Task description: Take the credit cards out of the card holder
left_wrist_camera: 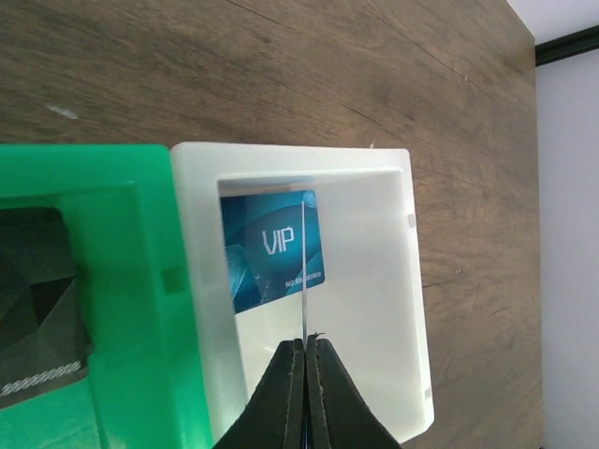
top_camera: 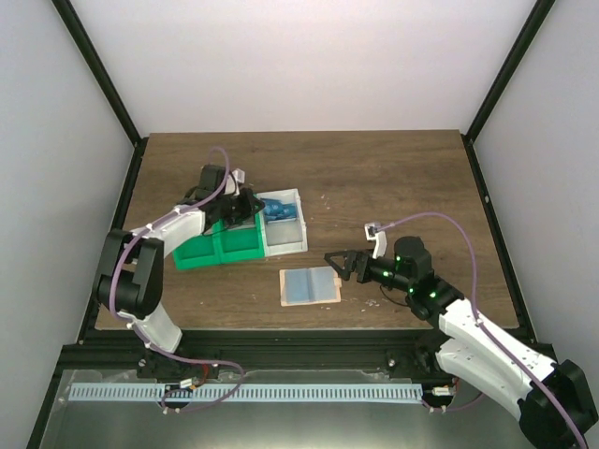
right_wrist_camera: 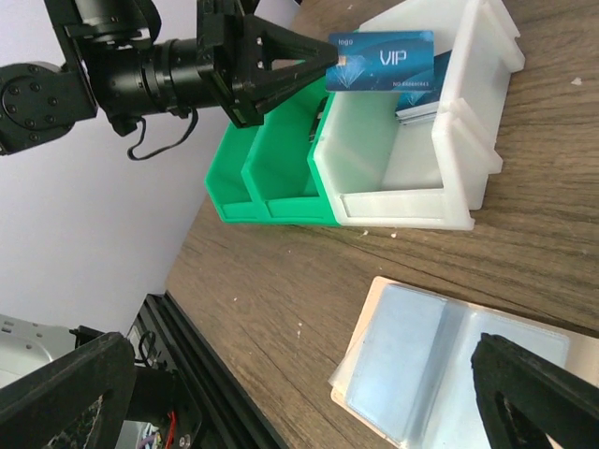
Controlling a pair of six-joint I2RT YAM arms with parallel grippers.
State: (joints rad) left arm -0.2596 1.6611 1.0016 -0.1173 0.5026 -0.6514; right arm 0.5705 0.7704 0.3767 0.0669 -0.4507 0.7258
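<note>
The card holder (top_camera: 311, 285) lies open on the table, its two blue-grey panels up; it also shows in the right wrist view (right_wrist_camera: 459, 374). My left gripper (top_camera: 253, 208) is shut on a bright blue VIP card (right_wrist_camera: 382, 61) and holds it over the translucent white box (top_camera: 301, 224). In the left wrist view this card (left_wrist_camera: 304, 271) shows edge-on between my shut fingertips (left_wrist_camera: 318, 360). A second blue VIP card (left_wrist_camera: 267, 253) lies inside the box (left_wrist_camera: 402, 281). My right gripper (top_camera: 339, 262) is open and empty, just right of the holder. The pale card with red circles is out of view.
A green compartment tray (top_camera: 220, 245) stands against the left side of the white box. The black frame rail (top_camera: 281, 351) runs along the table's near edge. Bare wood lies behind and to the right of the box.
</note>
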